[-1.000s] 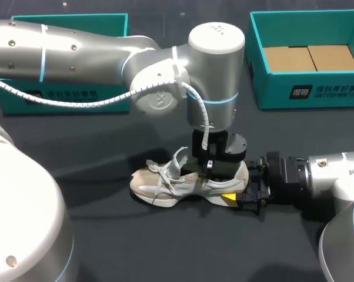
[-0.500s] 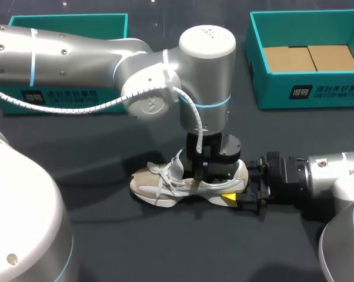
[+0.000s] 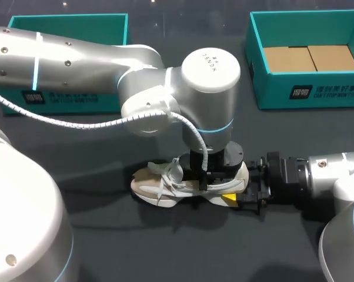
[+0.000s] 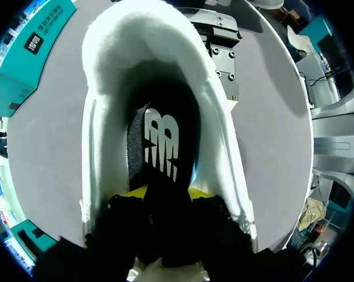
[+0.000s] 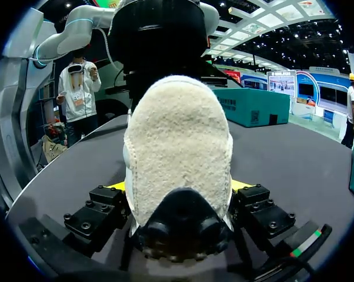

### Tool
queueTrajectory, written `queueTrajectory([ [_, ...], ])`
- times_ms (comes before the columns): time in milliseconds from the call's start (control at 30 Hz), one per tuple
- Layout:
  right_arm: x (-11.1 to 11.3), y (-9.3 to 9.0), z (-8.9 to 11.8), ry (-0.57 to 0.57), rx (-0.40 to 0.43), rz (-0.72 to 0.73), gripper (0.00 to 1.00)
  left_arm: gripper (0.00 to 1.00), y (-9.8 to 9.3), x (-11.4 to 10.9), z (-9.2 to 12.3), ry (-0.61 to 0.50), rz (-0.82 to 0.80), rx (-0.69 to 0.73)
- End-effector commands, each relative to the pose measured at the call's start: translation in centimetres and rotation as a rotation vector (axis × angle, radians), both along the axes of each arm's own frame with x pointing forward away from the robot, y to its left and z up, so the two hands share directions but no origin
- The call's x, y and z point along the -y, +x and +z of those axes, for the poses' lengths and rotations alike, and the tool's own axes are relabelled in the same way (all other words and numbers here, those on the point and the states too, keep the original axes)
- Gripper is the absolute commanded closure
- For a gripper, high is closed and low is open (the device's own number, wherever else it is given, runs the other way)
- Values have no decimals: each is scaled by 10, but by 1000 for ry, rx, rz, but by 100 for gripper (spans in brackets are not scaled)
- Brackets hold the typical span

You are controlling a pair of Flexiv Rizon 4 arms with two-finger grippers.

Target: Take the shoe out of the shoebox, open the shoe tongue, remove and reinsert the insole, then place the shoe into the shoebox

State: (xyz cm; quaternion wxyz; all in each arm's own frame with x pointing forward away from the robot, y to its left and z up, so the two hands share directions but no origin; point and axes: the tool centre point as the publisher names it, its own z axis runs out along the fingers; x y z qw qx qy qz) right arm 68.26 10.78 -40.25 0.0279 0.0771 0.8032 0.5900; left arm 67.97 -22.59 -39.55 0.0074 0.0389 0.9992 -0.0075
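Presently the shoe (image 3: 159,183) stands on its sole on the table (image 3: 106,247), outside the shoebox (image 3: 306,91), our right gripper (image 5: 180,188) clamped on its heel from both sides, our left gripper (image 4: 167,192) down inside its opening over the insole (image 4: 159,141), where we cannot tell its grip.

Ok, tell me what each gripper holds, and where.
Right gripper: the shoe, fingers either side of its heel. Left gripper: inside the shoe over the insole; hold cannot be told.

Cream-and-beige shoe (image 3: 159,183) with loose white laces stood upright on its sole, toe toward the left, black insole (image 4: 163,141) with a white logo lay inside it, open teal shoebox (image 3: 277,91) sat well apart, far right.
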Motion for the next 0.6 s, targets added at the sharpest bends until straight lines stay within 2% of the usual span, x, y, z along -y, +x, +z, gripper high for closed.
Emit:
queueTrajectory([
  [33, -2, -2, 2, -5, -2, 0, 100, 77, 10, 8, -31, 17, 29, 49],
  [200, -2, -2, 2, -5, -2, 0, 100, 100, 22, 4, -29, 22, 63, 41],
  [400, -2, -2, 2, -5, -2, 0, 100, 100, 22, -6, -20, -14, 61, 10],
  [600, -2, -2, 2, -5, -2, 0, 100, 100, 14, -21, -2, -126, 35, -69],
])
